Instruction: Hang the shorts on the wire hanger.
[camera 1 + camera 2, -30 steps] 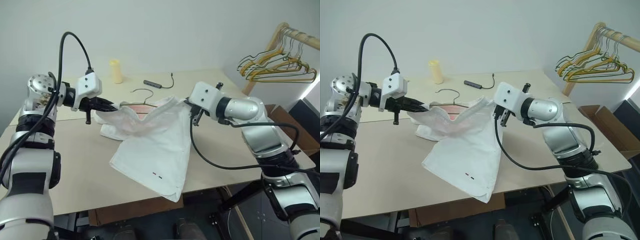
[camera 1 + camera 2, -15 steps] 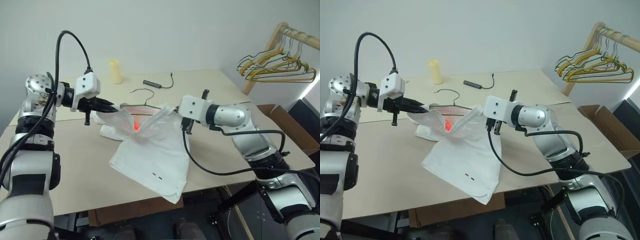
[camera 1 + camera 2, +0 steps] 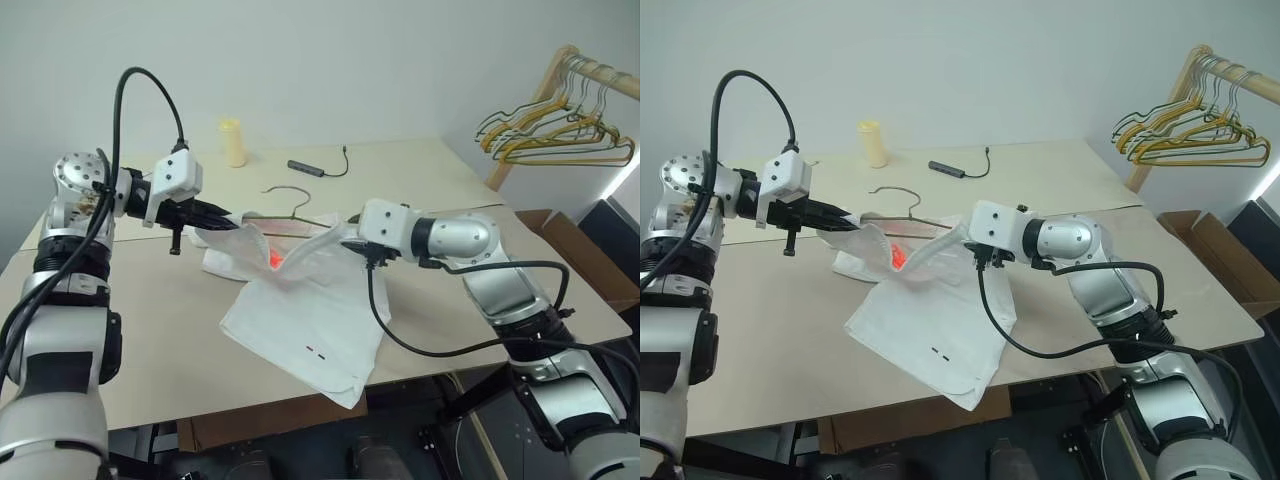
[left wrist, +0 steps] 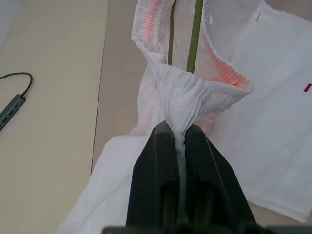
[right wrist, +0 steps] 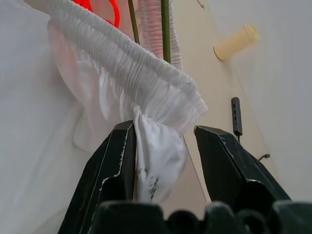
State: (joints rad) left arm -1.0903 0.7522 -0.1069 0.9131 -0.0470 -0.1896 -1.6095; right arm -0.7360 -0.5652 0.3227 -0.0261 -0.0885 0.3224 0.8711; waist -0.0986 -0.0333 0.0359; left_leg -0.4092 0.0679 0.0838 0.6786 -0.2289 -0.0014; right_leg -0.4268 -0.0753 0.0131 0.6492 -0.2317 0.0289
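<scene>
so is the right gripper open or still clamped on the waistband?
Open. In the right wrist view the right gripper has its fingers spread, with the shorts waistband fabric loose between them, against one finger only.

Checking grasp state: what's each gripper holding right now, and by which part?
Left gripper is shut on the shorts at a bunch of waistband. Right gripper stands open with waistband fabric between its fingers, so it grips nothing.
</scene>
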